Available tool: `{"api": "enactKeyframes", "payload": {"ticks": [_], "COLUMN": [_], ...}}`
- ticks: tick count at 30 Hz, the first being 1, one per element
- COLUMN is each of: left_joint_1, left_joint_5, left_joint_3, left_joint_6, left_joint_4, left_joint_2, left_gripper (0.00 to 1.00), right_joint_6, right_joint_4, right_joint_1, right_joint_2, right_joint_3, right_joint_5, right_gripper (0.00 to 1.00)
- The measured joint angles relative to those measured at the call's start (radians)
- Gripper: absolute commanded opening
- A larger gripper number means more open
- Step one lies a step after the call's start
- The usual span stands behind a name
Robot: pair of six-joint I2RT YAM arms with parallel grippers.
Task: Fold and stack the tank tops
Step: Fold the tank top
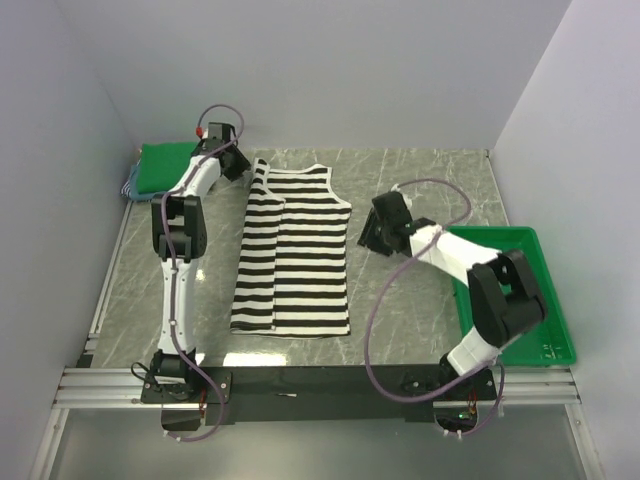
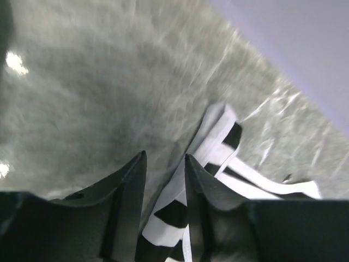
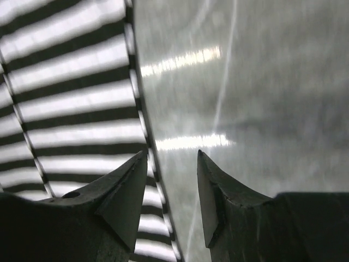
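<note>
The job is partway through. The striped tank top [image 1: 295, 250] lies spread face-up in the middle of the desk [image 1: 420, 190], straps toward the far wall. Its left side is already turned inward in a long lengthwise strip, while its right side lies flat and unfolded. In the far left corner sits a folded green tank top [image 1: 165, 165], with a sliver of teal-blue fabric [image 1: 130, 186] showing at its edge, so that looks like the start of the stack.

The left fingers [image 2: 131, 185] are at the top's far left strap. They stand narrowly apart with striped cloth showing in the gap, and I cannot tell whether they pinch it or merely hover over it. The right fingers [image 3: 122, 191] are parted and hold nothing, poised just over the top's right hem, which runs beneath them.

By my reading, what remains is turning the right side in, folding the top crosswise, and carrying it to the corner pile. The green tray [image 1: 520, 232] at the right plays no part.
</note>
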Motion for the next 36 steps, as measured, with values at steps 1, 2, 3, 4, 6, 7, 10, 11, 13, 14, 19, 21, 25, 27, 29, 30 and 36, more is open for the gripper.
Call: {"api": "enactKeyframes", "payload": {"ticks": [1, 2, 3, 4, 6, 7, 10, 11, 13, 14, 19, 21, 25, 27, 29, 30, 36], "left_joint_1": [0.007, 0.012, 0.015, 0.017, 0.013, 0.008, -0.021, -0.037, -0.077, -0.109, -0.299, -0.378, -0.521, -0.609, -0.696, -0.745, -0.929], "left_joint_5": [0.011, 0.016, 0.021, 0.023, 0.020, 0.018, 0.009, 0.006, 0.002, 0.001, 0.002, 0.012, 0.010, 0.008, -0.007, -0.023, -0.099], "left_joint_3": [-0.014, -0.040, -0.082, -0.124, -0.214, -0.257, -0.369, -0.400, -0.478, -0.532, -0.830, -0.973, -1.218, -1.276, -1.285, -1.284, -1.280], "left_joint_6": [0.000, 0.000, 0.000, 0.000, -0.004, -0.008, -0.028, -0.035, -0.055, -0.064, -0.104, -0.122, -0.154, -0.163, -0.165, -0.166, -0.189], "left_joint_4": [0.030, 0.060, 0.085, 0.100, 0.127, 0.129, 0.151, 0.162, 0.200, 0.223, 0.331, 0.364, 0.363, 0.340, 0.322, 0.319, 0.283], "left_joint_2": [-0.008, -0.023, -0.051, -0.085, -0.166, -0.217, -0.388, -0.445, -0.557, -0.621, -0.832, -0.879, -0.921, -0.923, -0.923, -0.925, -0.964], "left_gripper": [0.42, 0.42, 0.42, 0.42, 0.41, 0.41, 0.39, 0.37, 0.35, 0.35, 0.34, 0.34, 0.35, 0.36, 0.39, 0.40, 0.44], "right_joint_6": [-0.009, -0.018, -0.025, -0.034, -0.048, -0.053, -0.067, -0.071, -0.080, -0.086, -0.106, -0.114, -0.126, -0.129, -0.129, -0.130, -0.121], "right_joint_4": [0.015, 0.034, 0.045, 0.049, 0.064, 0.065, 0.076, 0.074, 0.071, 0.068, 0.049, 0.041, 0.026, 0.027, 0.028, 0.031, 0.063], "right_joint_1": [-0.019, -0.034, -0.048, -0.060, -0.077, -0.082, -0.090, -0.093, -0.093, -0.094, -0.104, -0.113, -0.126, -0.128, -0.129, -0.131, -0.136], "right_joint_2": [0.034, 0.072, 0.109, 0.151, 0.230, 0.265, 0.357, 0.378, 0.434, 0.459, 0.543, 0.561, 0.583, 0.593, 0.600, 0.601, 0.600], "right_joint_3": [0.032, 0.063, 0.099, 0.140, 0.217, 0.255, 0.344, 0.366, 0.427, 0.455, 0.545, 0.558, 0.599, 0.610, 0.610, 0.610, 0.597], "right_joint_5": [-0.012, -0.024, -0.036, -0.048, -0.065, -0.071, -0.092, -0.095, -0.100, -0.098, -0.091, -0.090, -0.089, -0.088, -0.089, -0.092, -0.103], "right_gripper": [0.49, 0.49, 0.49, 0.49, 0.49, 0.49, 0.48, 0.47, 0.47, 0.46, 0.42, 0.36, 0.24, 0.23, 0.23, 0.25, 0.35]}}
